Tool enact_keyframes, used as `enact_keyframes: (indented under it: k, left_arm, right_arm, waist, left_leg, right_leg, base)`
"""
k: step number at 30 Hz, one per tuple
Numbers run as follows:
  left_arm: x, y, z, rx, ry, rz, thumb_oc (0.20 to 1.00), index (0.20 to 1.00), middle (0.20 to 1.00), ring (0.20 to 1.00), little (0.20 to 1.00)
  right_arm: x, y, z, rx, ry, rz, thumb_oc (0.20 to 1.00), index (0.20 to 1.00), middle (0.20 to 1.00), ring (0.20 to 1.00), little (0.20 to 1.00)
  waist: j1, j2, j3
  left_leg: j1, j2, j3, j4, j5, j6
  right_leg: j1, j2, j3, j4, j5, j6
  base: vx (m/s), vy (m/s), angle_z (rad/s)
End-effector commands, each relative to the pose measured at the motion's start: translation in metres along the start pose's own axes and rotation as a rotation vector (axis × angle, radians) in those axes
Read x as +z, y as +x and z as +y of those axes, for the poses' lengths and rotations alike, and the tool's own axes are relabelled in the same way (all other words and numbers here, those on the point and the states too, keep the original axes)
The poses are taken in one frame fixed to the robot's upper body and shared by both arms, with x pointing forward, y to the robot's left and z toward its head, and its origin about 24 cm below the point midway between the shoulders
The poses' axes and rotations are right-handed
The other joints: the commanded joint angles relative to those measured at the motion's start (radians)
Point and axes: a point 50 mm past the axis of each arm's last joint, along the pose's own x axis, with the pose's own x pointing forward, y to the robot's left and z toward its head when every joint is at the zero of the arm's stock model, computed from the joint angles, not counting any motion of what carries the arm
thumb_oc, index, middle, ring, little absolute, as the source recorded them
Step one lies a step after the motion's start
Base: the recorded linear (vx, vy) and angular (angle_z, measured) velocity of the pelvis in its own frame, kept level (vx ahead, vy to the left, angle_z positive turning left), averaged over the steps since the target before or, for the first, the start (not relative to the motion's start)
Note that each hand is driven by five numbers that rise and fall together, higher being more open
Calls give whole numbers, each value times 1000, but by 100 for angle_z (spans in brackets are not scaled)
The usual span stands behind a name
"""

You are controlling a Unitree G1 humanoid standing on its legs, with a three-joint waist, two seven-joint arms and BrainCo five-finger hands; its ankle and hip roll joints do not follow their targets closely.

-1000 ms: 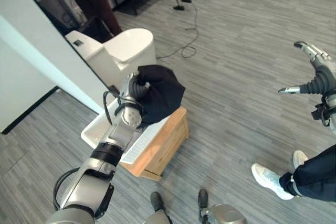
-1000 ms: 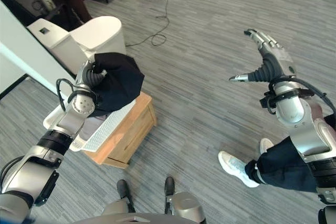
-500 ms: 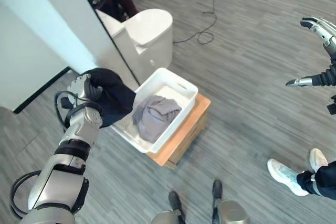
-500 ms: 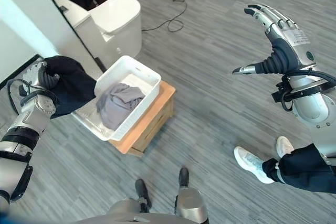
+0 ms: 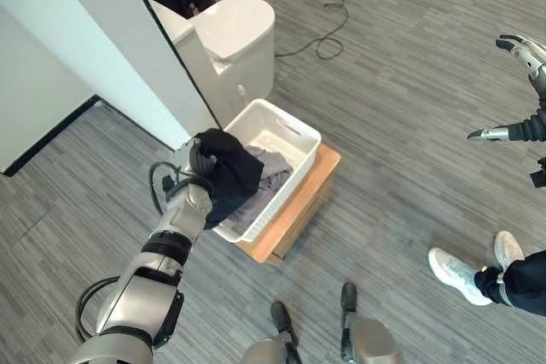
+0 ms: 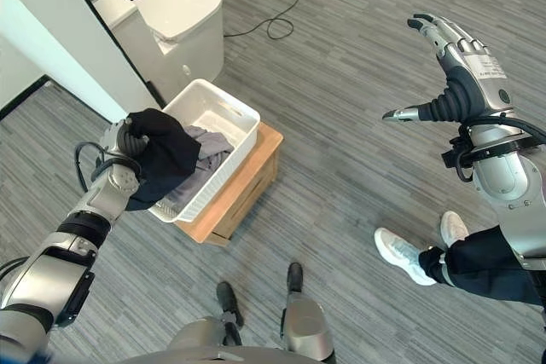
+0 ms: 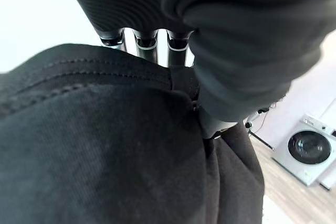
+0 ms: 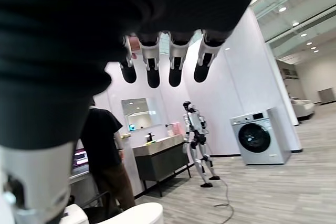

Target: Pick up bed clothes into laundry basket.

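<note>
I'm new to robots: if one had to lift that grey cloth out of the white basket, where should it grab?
Probably the bunched folds of the grey cloth, from above: the basket walls block the sides, and the black garment in the left hand drapes over its near edge.

Left hand clenched low, right hand raised, fingers spread
</note>
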Motion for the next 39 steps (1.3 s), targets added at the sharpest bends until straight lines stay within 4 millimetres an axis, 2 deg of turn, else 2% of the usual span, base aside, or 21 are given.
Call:
enact_keyframes:
  k: [1,3,4,7,8,9,14,17,25,26,27,29,32,39]
  left_arm:
    - [47,18,19,82,-116,-89,200,200,200,200,200]
    - [59,16,13,63,-142,-115,200,200,200,200,200]
    - [71,13,6,40,-161,-150,200,200,200,200,200]
    - [83,10,2,24,-187,-178,200,200,200,200,200]
    - [83,10,2,24,-187,-178,200,200,200,200,200]
    - [92,10,1,21,-206,-201,200,200,200,200,200]
    - [114,10,5,28,-220,-255,200,200,200,200,200]
    - [118,14,14,56,-182,-272,200,200,200,200,200]
    - [111,31,45,155,-29,-248,200,200,200,200,200]
    - [111,33,51,171,2,-250,576,576,576,576,576]
    - [112,36,57,191,36,-256,1000,1000,1000,1000,1000]
    - [114,38,65,223,70,-267,1000,1000,1000,1000,1000]
    - [116,38,66,231,62,-273,1000,1000,1000,1000,1000]
    - [115,34,68,230,48,-312,1000,1000,1000,1000,1000]
  right_arm:
    - [7,8,-4,-58,-19,-33,1000,1000,1000,1000,1000]
    - [7,8,-3,-59,-18,-29,1000,1000,1000,1000,1000]
    - [6,9,-2,-59,-18,-23,1000,1000,1000,1000,1000]
    - [6,12,-1,-60,-24,-21,1000,1000,1000,1000,1000]
    - [6,12,-1,-60,-24,-21,1000,1000,1000,1000,1000]
    - [7,17,-2,-70,-26,-27,1000,1000,1000,1000,1000]
    - [13,27,-2,-86,-21,-47,1000,1000,1000,1000,1000]
    - [15,30,-1,-85,-19,-58,1000,1000,1000,1000,1000]
    - [9,25,0,-86,-41,-39,1000,1000,1000,1000,1000]
    - [8,24,0,-85,-46,-38,1000,1000,1000,1000,1000]
    - [9,24,-1,-89,-49,-44,1000,1000,1000,1000,1000]
    - [10,23,-3,-93,-48,-61,1000,1000,1000,1000,1000]
    - [12,23,-5,-98,-42,-72,1000,1000,1000,1000,1000]
    - [10,18,1,-71,12,-61,1000,1000,1000,1000,1000]
  waist:
    - [25,-41,-48]
    - [24,-42,-47]
    - [23,-43,-45]
    - [24,-45,-37]
    - [24,-45,-37]
    - [23,-46,-30]
    - [19,-50,-15]
    - [12,-50,-6]
    - [-7,-52,2]
    - [-10,-51,4]
    - [-11,-52,7]
    - [-14,-48,7]
    - [-14,-46,5]
    - [-3,-15,-33]
  left_leg:
    - [33,82,23,6,-42,-58]
    - [32,81,22,6,-43,-57]
    - [30,80,18,6,-43,-57]
    - [23,79,15,6,-41,-56]
    - [23,79,15,6,-41,-56]
    - [14,77,16,6,-38,-56]
    - [-8,76,26,6,-33,-55]
    - [-19,75,37,6,-31,-54]
    - [-51,76,55,6,-24,-56]
    - [-47,76,57,6,-31,-57]
    - [-50,75,59,6,-27,-56]
    - [-41,74,60,6,-35,-57]
    - [-38,73,60,6,-31,-56]
    - [11,56,41,6,-50,-52]
  right_leg:
    - [46,-125,4,15,-88,150]
    - [45,-126,2,15,-87,150]
    - [44,-127,2,14,-86,149]
    - [36,-128,2,15,-85,150]
    - [36,-128,2,15,-85,150]
    - [24,-127,7,15,-82,149]
    - [-11,-126,22,13,-72,151]
    - [-32,-126,33,12,-65,153]
    - [-80,-129,42,12,-51,159]
    - [-76,-131,40,12,-55,163]
    - [-79,-131,42,12,-50,162]
    - [-70,-135,38,13,-55,166]
    - [-66,-137,37,12,-50,165]
    - [11,-155,7,24,-69,168]
  base:
    - [0,0,0]
    - [0,0,0]
    - [0,0,0]
    - [0,0,0]
    - [-32,7,-1]
    - [0,0,0]
    - [-32,19,-8]
    - [-16,33,-19]
    - [0,29,-12]
    - [-3,27,-11]
    - [17,35,-9]
    - [13,31,-5]
    - [0,0,0]
    - [23,-5,8]
